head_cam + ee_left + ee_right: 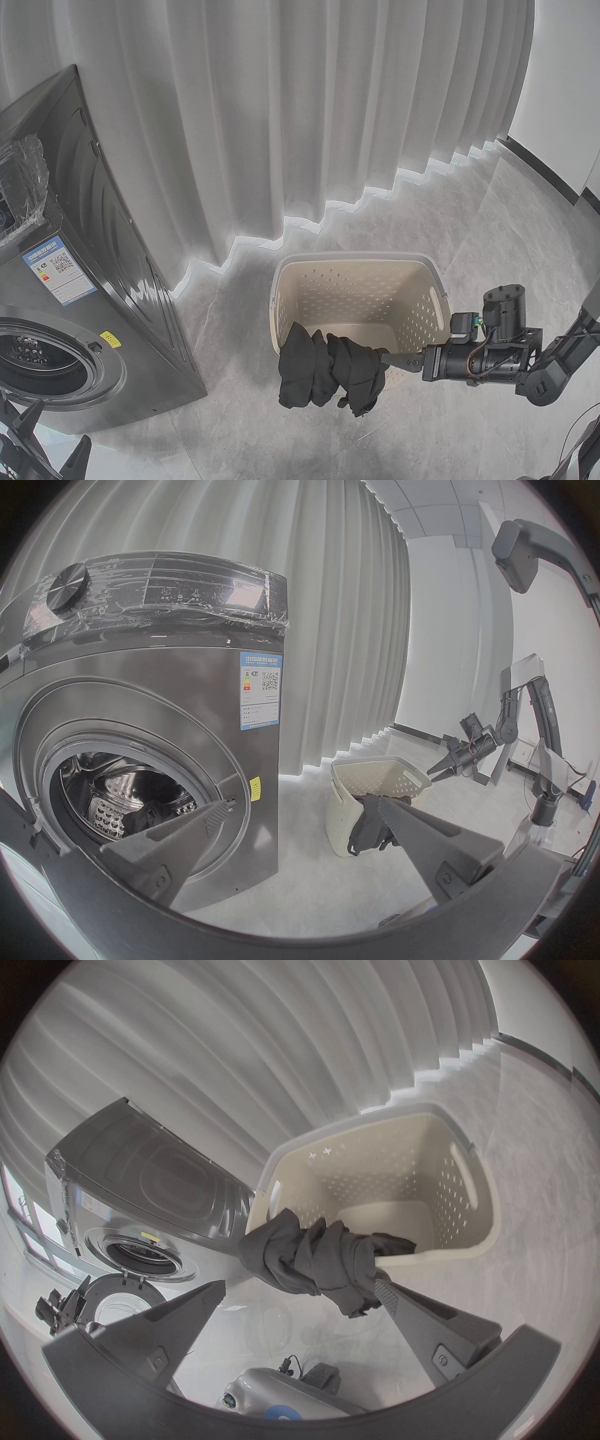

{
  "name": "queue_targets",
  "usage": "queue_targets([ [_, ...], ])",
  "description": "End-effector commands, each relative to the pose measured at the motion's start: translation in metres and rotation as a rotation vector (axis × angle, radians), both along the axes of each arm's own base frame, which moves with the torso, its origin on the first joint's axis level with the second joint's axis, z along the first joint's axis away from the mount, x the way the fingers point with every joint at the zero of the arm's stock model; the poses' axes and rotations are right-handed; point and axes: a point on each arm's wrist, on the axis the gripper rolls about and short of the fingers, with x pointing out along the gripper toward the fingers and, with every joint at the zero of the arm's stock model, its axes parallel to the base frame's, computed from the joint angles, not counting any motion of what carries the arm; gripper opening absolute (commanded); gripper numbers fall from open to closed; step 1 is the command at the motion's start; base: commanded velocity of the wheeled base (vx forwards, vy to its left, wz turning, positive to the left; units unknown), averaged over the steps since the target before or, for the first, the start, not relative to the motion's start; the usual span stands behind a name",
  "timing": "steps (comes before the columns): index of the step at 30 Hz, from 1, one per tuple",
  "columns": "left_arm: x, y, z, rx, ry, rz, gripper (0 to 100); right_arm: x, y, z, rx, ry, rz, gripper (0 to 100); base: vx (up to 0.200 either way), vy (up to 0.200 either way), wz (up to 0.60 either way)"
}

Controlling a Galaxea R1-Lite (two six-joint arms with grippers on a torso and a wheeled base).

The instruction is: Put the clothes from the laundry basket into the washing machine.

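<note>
A cream laundry basket [431, 275] stands on the floor right of the grey washing machine [94, 206]. A dark garment [325, 369] hangs draped over the basket's near rim [437, 1259], bunched and spilling down the outside. My right gripper [390, 359] is level with that rim, open, one fingertip [384, 1291] at the edge of the garment [312, 1260]. The washer's round opening [125, 799] is uncovered, with dark cloth [147, 814] in the drum. My left gripper [303, 804] hovers open in front of the washer, low at the left [56, 428].
White curtains [312, 125] hang behind the basket and machine. The washer door [119, 1300] is swung open beside the opening. Grey tiled floor [250, 431] lies between washer and basket. A white wall [562, 94] runs along the right.
</note>
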Motion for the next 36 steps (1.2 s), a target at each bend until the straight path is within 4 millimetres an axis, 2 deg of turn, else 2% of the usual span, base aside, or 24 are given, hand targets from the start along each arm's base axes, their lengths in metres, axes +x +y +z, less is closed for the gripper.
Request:
queue_targets([
  [1, 0.001, 0.0, -0.005, 0.003, 0.019, 0.001, 100, 0.002, 0.007, -0.026, -0.033, 0.086, 0.014, 100, 0.0, 0.0, 0.0],
  [7, 0.001, 0.0, -0.005, 0.0, 0.02, 0.001, 100, 0.002, 0.007, -0.029, -0.036, 0.097, 0.014, 100, 0.2, 0.0, 0.0],
  [18, 0.001, 0.0, -0.005, 0.0, 0.02, 0.0, 100, 0.004, 0.016, -0.049, -0.045, 0.144, 0.028, 100, 0.0, 0.0, 0.0],
  [25, 0.001, 0.0, -0.005, 0.001, 0.019, 0.0, 100, 0.012, 0.032, -0.073, -0.023, 0.135, -0.007, 100, 0.0, 0.0, 0.0],
  [36, 0.001, 0.0, -0.005, -0.005, 0.02, 0.0, 100, 0.024, 0.043, -0.085, 0.0, 0.144, -0.066, 100, 0.0, 0.0, 0.0],
])
